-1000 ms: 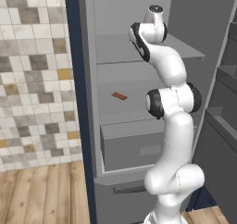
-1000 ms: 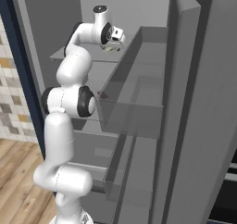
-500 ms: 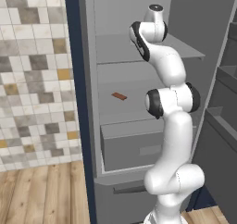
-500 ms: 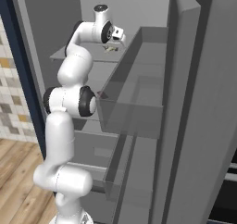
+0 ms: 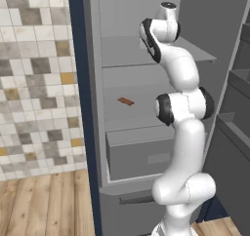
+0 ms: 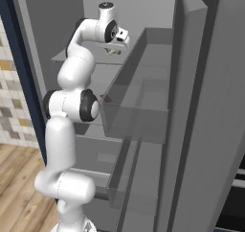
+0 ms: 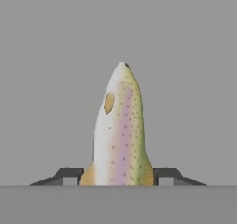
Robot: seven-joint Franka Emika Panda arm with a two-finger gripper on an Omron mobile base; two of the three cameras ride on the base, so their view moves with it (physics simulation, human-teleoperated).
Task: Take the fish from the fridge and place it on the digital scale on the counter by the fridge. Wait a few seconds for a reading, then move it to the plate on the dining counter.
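The fish [image 7: 120, 135], pale and speckled with a pinkish stripe, lies lengthwise between my two dark fingertips [image 7: 69, 174] in the hand view, and both press against its sides. My gripper [image 7: 119, 176] is shut on the fish. Beneath it is the plain grey of a shelf. In the right base view the gripper [image 6: 115, 48] points down at the upper shelf [image 6: 81, 58] inside the fridge [image 6: 52, 29], with a small pale bit of the fish [image 6: 113, 51] under the hand. From the left, the arm's wrist [image 5: 166, 20] hides the gripper above that shelf [image 5: 127, 52].
A flat reddish-brown bar [image 5: 126, 101] lies on the middle shelf. Below it is the wide grey drawer [image 5: 141, 149]. The open fridge door with its bins [image 6: 143, 97] stands close on the right of the arm. A tiled wall [image 5: 34, 74] and wood floor [image 5: 44, 201] lie to the left.
The jaws have closed from wide open onto the fish. The arm has stayed at the upper shelf, almost without moving.
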